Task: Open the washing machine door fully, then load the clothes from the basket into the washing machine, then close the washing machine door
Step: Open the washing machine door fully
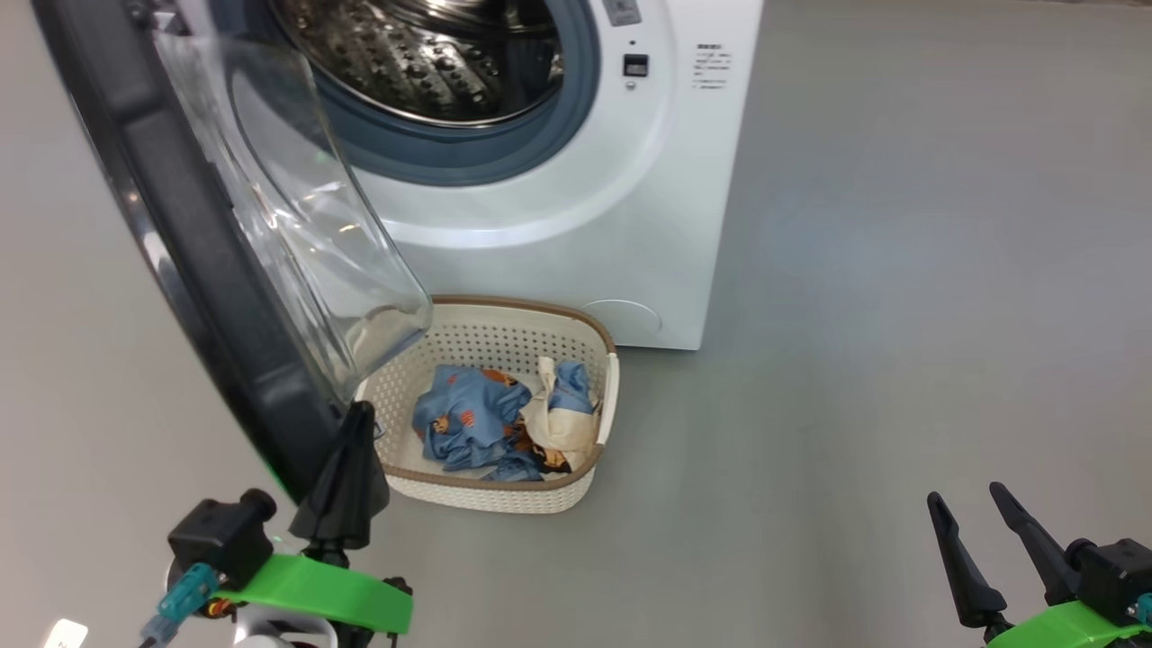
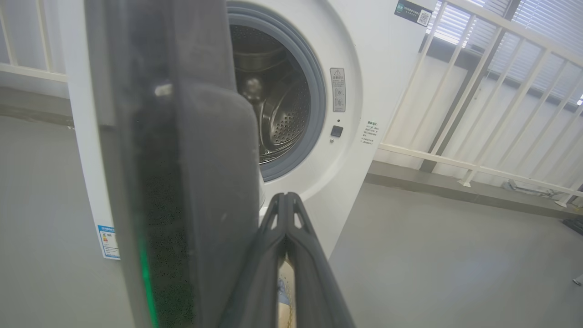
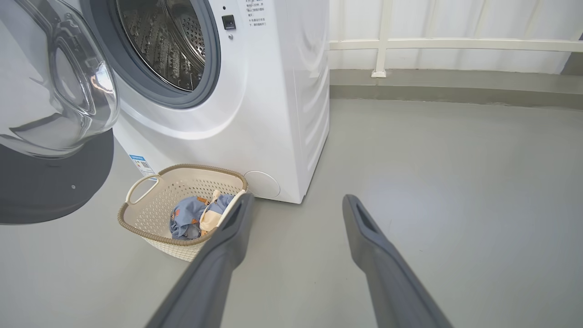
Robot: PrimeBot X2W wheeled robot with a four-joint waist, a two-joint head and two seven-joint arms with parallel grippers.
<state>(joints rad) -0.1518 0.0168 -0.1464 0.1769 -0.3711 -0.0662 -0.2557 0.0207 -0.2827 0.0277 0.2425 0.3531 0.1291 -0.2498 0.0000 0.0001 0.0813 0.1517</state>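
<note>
By glossy round door [image 1: 184,256], perforated basket [image 1: 490,493] w/ clothes [image 1: 468,418]

I work in a bare laundry corner, more test hall than home: a lone washing machine [image 1: 585,243] stands on a smooth grey floor [image 1: 900,315], a white railing [image 3: 455,44] runs along the pale wall [image 3: 455,20], and slatted blinds [image 2: 551,18] hang behind.

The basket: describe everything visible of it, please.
The basket is a cream tub, plastic-looking, with perforated walls, a brown woven-look rim and side handles. It stands upright on the grey floor just before the washing machine, holding blue printed and cream clothes. The glass of the open door hides its left corner in the head view.
</note>
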